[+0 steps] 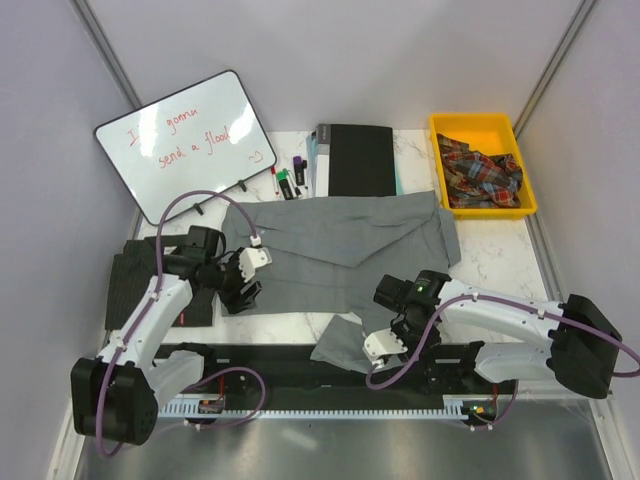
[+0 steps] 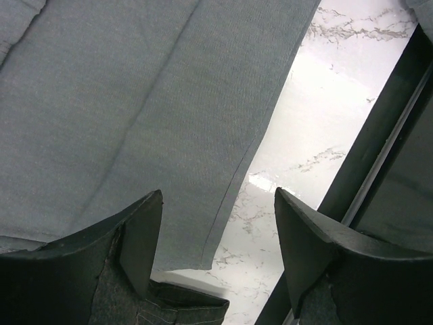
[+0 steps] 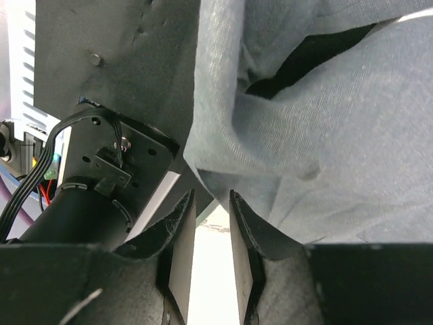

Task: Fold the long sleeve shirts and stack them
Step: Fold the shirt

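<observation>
The right gripper (image 3: 210, 201) is nearly closed, its fingers a narrow slit apart. A bunched fold of the plain grey shirt (image 1: 340, 255) sits right at the tips, and I cannot tell whether it is pinched. The left gripper (image 2: 216, 203) gapes wide with nothing in it, above the shirt's left hem. The grey shirt lies spread across the middle of the marble table (image 1: 500, 260), one sleeve trailing to the near edge. The dark striped shirt (image 1: 130, 285) lies at the left edge, beside the grey one.

Plain grey shirt (image 1: 340, 245), charcoal pale-striped shirt (image 1: 135, 285), yellow bin (image 1: 472, 122).
</observation>
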Tool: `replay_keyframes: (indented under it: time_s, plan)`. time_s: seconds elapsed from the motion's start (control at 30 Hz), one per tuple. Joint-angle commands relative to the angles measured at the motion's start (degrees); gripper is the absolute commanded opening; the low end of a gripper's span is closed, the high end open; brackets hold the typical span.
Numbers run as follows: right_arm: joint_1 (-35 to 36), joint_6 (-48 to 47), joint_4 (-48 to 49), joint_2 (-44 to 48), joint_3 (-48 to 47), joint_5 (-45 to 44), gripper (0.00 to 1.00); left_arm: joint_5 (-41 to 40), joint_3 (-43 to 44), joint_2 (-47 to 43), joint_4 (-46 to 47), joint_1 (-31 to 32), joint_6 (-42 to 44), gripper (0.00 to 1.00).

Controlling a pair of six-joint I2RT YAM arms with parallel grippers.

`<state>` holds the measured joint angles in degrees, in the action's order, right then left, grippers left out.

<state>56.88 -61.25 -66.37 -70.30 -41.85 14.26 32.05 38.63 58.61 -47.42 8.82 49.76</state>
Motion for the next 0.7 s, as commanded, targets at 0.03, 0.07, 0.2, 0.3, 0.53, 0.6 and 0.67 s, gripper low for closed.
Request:
replay_keyframes:
  time_s: [0.03,0.07,0.2,0.3,0.53,0.6,0.67]
  plan:
    - [0.86,2.36,2.29,-2.29,-0.34,-0.37,0.34,2.22,1.36,0.36,1.8,-1.7,-0.54,0.74]
    - [0.86,2.54,2.82,-2.73,-0.43,-0.29,0.34,2.49,1.36,0.37,1.8,-1.87,-0.19,0.75]
    - [1.04,5.08,4.4,-2.82,-0.08,-1.86,0.05,3.63,-0.13,-0.51,0.32,-2.4,6.46,0.72]
    - [0.95,6.76,5.55,-1.68,-0.34,-3.54,0.0,6.08,-0.05,-0.6,-6.43,-2.23,15.75,0.69]
    - [0.86,8.78,3.27,4.82,-2.45,-4.33,0.0,-5.39,-4.17,-1.91,-11.65,3.21,25.83,0.66]
    - [0.86,9.22,2.48,5.35,-3.15,-4.42,0.0,-8.05,-6.63,-3.41,-8.5,7.06,23.74,0.65]
    - [0.69,9.57,1.59,6.31,-3.68,-4.15,0.0,-12.09,-9.08,-5.17,-5.51,9.63,21.8,0.64]
